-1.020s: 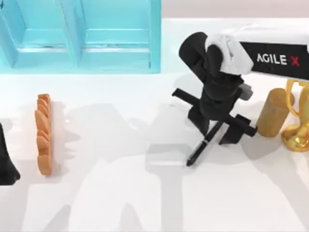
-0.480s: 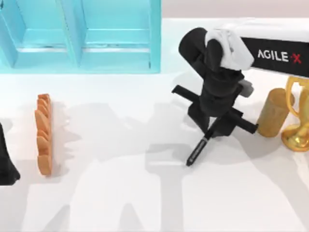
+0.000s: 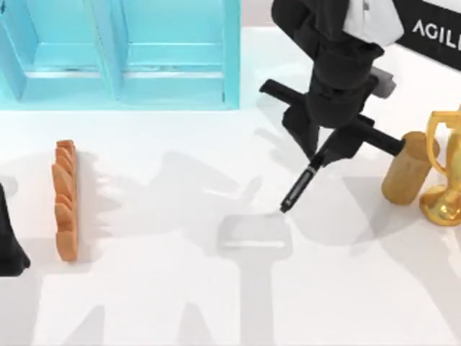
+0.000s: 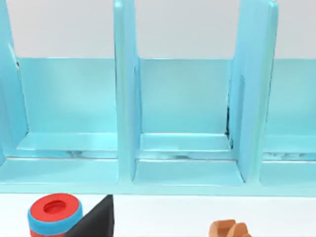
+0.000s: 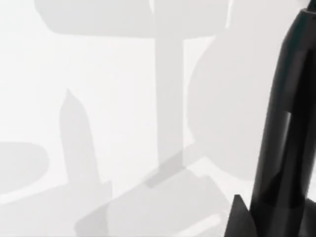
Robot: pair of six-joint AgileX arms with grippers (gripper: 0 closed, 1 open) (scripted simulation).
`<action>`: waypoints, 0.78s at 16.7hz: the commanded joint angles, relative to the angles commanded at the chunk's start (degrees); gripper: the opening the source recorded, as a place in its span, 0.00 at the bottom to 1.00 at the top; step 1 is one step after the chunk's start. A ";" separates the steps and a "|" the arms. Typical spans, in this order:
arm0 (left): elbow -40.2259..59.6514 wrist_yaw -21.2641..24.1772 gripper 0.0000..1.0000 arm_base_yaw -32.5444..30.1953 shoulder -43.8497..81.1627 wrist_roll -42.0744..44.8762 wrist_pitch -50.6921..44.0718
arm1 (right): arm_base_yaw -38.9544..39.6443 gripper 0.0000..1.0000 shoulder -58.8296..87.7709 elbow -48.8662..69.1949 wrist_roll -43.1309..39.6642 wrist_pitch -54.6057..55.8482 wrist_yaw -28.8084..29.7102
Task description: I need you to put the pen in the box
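Pen (image 3: pixel 299 189) hangs clamped in the right gripper (image 3: pixel 325 153), right of the box (image 3: pixel 230 54). Left gripper's (image 3: pixel 11 245) jaws: cannot tell.

slim black pen (image 3: pixel 301 189), tilted, near blue box (image 3: pixel 130 54)

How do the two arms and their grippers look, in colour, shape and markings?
The right arm has a black panel with white AGILE lettering and a white cover near the wrist; the right gripper is black, with a crossbar. The left arm is a black form at the table's left edge.
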 joint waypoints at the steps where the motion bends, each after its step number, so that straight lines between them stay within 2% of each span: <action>1: 0.00 0.00 1.00 0.00 0.00 0.00 0.00 | -0.02 0.00 -0.21 0.38 -0.05 -0.45 0.00; 8: 0.00 0.00 1.00 0.00 0.00 0.00 0.00 | -2.19 0.00 -2.71 3.27 -1.06 2.23 -0.96; 10: 0.00 0.00 1.00 0.00 0.00 0.00 0.00 | -5.86 0.00 -5.33 5.97 -2.39 4.55 -1.81; 13: 0.00 0.00 1.00 0.00 0.00 0.00 0.00 | -15.39 0.00 -8.09 7.94 -4.96 6.93 -2.48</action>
